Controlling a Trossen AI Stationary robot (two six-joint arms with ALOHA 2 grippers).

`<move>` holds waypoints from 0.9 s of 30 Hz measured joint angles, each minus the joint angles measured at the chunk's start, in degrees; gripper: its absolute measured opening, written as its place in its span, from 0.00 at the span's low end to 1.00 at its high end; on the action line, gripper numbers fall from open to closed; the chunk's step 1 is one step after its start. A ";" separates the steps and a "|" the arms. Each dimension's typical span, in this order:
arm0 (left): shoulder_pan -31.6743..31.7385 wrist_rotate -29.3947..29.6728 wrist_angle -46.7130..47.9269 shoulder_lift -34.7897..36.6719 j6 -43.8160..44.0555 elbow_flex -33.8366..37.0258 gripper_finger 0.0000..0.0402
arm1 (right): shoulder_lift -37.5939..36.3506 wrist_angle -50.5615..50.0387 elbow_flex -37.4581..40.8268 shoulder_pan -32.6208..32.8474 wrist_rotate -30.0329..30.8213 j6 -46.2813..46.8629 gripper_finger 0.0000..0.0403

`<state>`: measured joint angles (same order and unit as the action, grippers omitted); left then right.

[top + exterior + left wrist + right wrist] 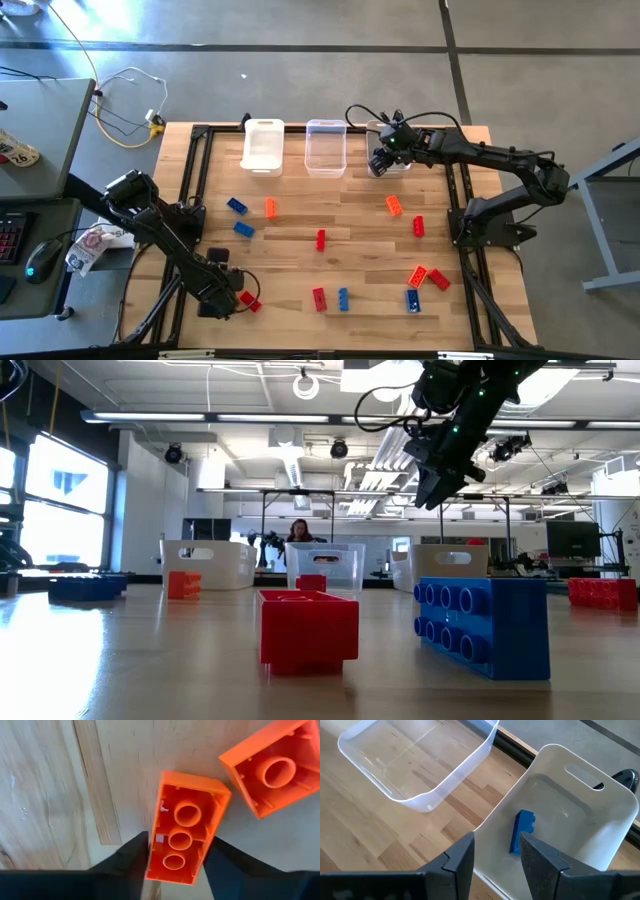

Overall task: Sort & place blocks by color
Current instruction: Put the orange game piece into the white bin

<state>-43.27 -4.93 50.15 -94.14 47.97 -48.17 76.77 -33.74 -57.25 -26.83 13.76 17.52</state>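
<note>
Small red, orange and blue blocks lie scattered on the wooden table point(350, 215). My left gripper point(232, 298) is low at the near left and shut on a red block point(185, 832) that has its hollow underside up. A second red block point(272, 767) lies just beside it. My right gripper point(381, 165) hangs open above the rightmost of three white bins point(580, 800) at the far edge. One blue block point(522, 832) lies on that bin's floor, below the open fingers point(457, 857). My left gripper pinches the red block by its two long sides, near one end point(170, 865), with one finger on each side. The fingers come from above and lie across the block's width. Whether the block is lifted or on the table, I cannot tell.
The left bin point(263, 145) and middle bin point(326, 147) stand beside the right one at the far edge. Loose blocks include blue point(238, 206), orange point(270, 208), red point(320, 238) and a near-right cluster point(425, 280). A black frame point(195, 180) borders the table.
</note>
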 joint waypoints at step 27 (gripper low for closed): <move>9.76 14.34 17.52 19.39 8.64 0.00 0.26 | 0.00 -3.20 0.00 6.15 -0.72 -1.95 0.35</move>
<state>-33.51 9.41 67.67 -74.76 56.60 -48.16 76.77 -36.93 -57.25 -20.68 13.04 15.57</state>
